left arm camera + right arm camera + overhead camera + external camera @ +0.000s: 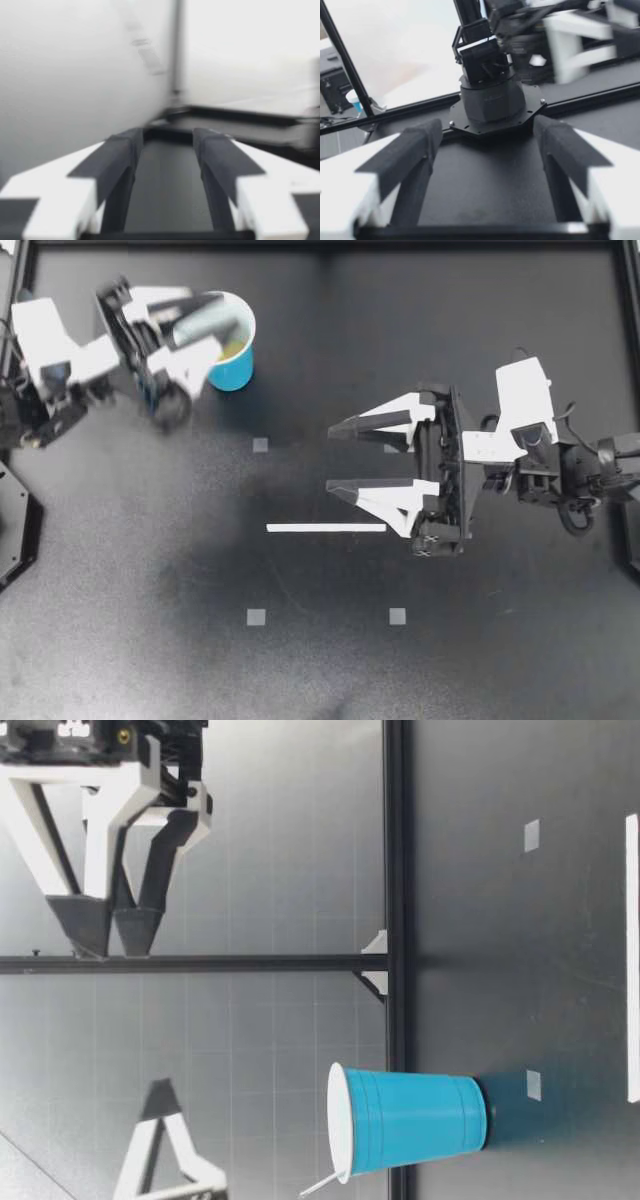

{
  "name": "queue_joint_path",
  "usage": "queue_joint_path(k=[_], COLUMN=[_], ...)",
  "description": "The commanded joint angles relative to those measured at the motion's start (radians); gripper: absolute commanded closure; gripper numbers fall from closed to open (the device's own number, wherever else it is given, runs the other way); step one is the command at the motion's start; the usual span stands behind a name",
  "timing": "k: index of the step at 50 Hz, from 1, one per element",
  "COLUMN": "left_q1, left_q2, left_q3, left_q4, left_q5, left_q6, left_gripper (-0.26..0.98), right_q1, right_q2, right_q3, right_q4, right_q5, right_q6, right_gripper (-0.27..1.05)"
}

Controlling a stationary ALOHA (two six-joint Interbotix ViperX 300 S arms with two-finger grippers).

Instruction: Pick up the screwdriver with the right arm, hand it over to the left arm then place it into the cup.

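Gaping empty, the left pincer (220, 326) is held over the cup (236, 368) — release looks done. The screwdriver (322, 1185) is judged to be the thin pale shaft leaning past the rim. The right pincer (335, 458) is kept spread, empty, over the worktop (150, 620) — well apart.

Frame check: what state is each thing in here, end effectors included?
Cup: upright, with a thin pale stick jutting past its rim.
Left end effector: open, empty, above the cup.
Right end effector: open, empty, raised above the table.
White strip: lying flat on the table.
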Motion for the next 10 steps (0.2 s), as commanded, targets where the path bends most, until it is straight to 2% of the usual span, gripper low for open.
queue_joint_path(k=[1,10], left_q1=[-0.058,-0.15], left_q2=[-0.021,-0.029], left_q3=[-0.009,-0.014], left_q4=[0.043,0.08], left_q5=[-0.005,-0.005], left_q6=[-0.025,-0.074], left_gripper=[0.24,0.24], right_q1=[-0.003,-0.009], right_q2=[-0.029,-0.044], right_q3=[-0.006,0.005], right_q4=[0.0,0.002], right_q5=[-0.011,-0.011], right_q6=[-0.005,-0.037], right_gripper=[0.04,0.04])
